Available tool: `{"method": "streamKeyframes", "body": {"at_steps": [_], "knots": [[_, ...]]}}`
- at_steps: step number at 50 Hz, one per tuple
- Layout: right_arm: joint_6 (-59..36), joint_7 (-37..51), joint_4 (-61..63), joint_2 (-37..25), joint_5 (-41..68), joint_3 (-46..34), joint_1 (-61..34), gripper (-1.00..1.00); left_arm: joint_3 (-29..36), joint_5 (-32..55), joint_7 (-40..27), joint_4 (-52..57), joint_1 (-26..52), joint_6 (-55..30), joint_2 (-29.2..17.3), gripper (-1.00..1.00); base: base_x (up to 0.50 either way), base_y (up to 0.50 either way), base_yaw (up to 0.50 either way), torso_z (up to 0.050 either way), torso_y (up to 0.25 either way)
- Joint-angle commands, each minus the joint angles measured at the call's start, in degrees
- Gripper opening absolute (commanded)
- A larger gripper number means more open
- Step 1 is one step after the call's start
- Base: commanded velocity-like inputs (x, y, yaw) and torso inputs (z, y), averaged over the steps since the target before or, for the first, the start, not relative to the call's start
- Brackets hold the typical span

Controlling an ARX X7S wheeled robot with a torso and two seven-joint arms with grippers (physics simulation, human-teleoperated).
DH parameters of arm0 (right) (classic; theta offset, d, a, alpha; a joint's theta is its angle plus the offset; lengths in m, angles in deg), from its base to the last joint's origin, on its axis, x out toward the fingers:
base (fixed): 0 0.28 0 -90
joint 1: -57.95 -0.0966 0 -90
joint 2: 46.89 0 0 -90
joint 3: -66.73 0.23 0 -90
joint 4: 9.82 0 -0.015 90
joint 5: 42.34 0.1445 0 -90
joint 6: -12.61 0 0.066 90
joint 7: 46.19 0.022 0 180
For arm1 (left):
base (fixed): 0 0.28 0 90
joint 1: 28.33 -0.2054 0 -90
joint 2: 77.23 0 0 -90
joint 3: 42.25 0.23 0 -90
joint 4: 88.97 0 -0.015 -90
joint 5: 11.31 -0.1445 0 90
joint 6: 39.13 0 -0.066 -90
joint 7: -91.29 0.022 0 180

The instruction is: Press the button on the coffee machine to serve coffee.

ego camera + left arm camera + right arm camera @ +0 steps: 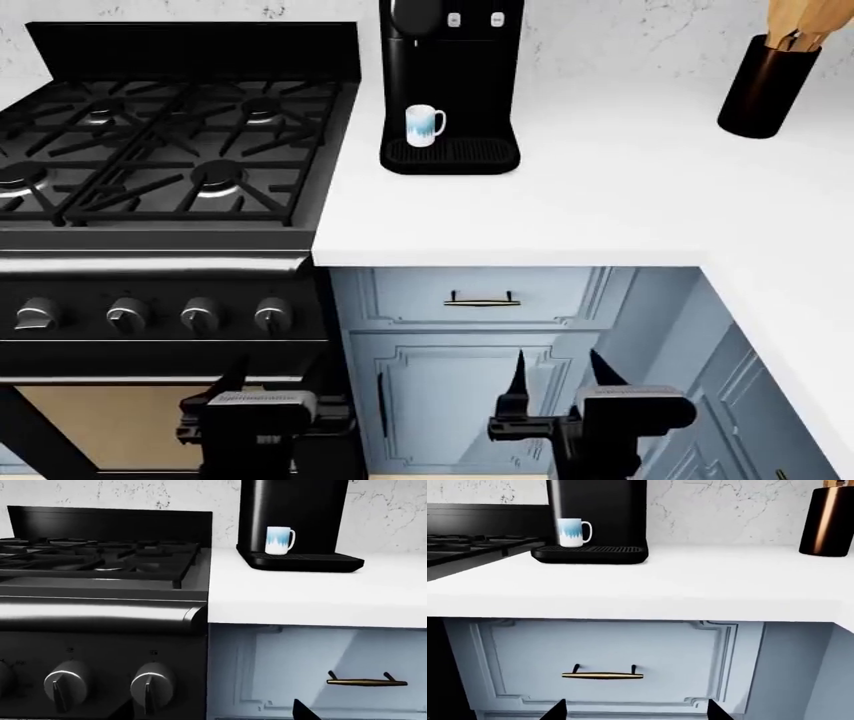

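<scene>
Grippers nearest, both low before the cabinet fronts: right gripper (554,375) with fingers spread wide, holding nothing; left gripper (267,385) fingers impossible to tell. Above, brass drawer handle (482,299), then white bench (601,190). Farther back, stove (160,150) at left; coffee machine (447,85) against the wall, mug (423,125) on its drip tray, small white buttons (475,19) high on its front. No coffee pouring yet. Risks, likely: clipping the bench edge while rising, nudging the mug, or pressing the wrong button through poor aim.
</scene>
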Motion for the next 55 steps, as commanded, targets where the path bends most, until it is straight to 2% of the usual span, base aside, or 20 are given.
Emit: {"method": "streamKeyframes", "body": {"at_steps": [1, 5, 11, 13, 15, 17, 20, 26, 36, 39, 42, 55], "knots": [[-18.2, 1.2, 11.6, -0.5, 3.7, -1.4, -7.0, 1.00, 1.8, 2.6, -2.9, 14.1, 3.8, -20.5, -1.7, 1.00, 0.00, 0.00, 0.00, 0.000, 0.000], [-27.7, 0.6, 17.3, -1.8, 3.6, -3.9, -12.7, 1.00, 1.9, 4.5, -4.1, 19.8, 6.9, -29.1, -1.7, 1.00, 0.00, 0.00, 0.00, 0.000, 0.000], [-40.3, 2.4, 27.6, -1.1, 10.5, 2.5, -20.3, 1.00, -1.3, 10.0, -5.9, 29.7, 16.5, -46.8, -3.0, 1.00, 0.00, 0.00, 0.00, 0.000, 0.000], [-48.6, 2.6, 30.6, -2.5, 12.3, 3.0, -24.8, 1.00, -1.4, 12.8, -5.3, 31.5, 20.1, -54.1, -3.5, 1.00, 0.00, 0.00, 0.00, 0.000, 0.000], [-53.7, 3.6, 33.5, -3.0, 14.2, 6.1, -28.7, 1.00, -2.2, 13.8, -5.6, 32.5, 22.4, -57.0, -3.7, 1.00, 0.00, 0.00, 0.00, 0.000, 0.000], [-56.3, 3.6, 35.0, -3.0, 15.9, 8.4, -31.0, 1.00, -3.6, 14.2, -8.4, 31.2, 25.8, -63.4, -2.5, 1.00, 0.00, 0.00, 0.00, 0.000, 0.000], [-63.1, 4.4, 36.2, -5.2, 16.9, 9.5, -35.9, 1.00, -5.1, 16.8, -7.5, 32.9, 31.8, -67.5, -2.6, 1.00, 0.00, 0.00, 0.00, 0.000, 0.000], [-68.5, 4.5, 37.2, -6.7, 18.3, 11.2, -39.0, 1.00, -6.4, 18.3, -6.8, 30.0, 38.4, -70.5, -2.7, 1.00, 0.00, 0.00, 0.00, 0.000, 0.000], [-71.6, 3.1, 40.9, -8.7, 21.2, 16.5, -37.2, 1.00, -6.5, 18.1, -6.9, 30.8, 37.5, -70.0, -4.7, 1.00, 0.00, 0.00, 0.00, 0.000, 0.000], [-71.3, 3.0, 42.4, -8.4, 21.6, 18.2, -34.2, 1.00, -7.3, 18.1, -6.8, 31.3, 36.3, -69.6, -5.5, 1.00, 0.00, 0.00, 0.00, 0.000, 0.000], [-71.3, 3.1, 43.5, -8.9, 21.6, 18.6, -31.5, 1.00, -7.2, 17.6, -6.8, 30.8, 33.8, -68.0, -5.7, 1.00, 0.00, 0.00, 0.00, 0.000, 0.000], [-70.8, 3.7, 43.0, -9.3, 21.5, 17.4, -31.4, 1.00, -7.8, 18.1, -6.9, 31.1, 32.6, -67.5, -6.1, 1.00, 0.28, 0.00, 0.00, 0.000, 0.000]]}}
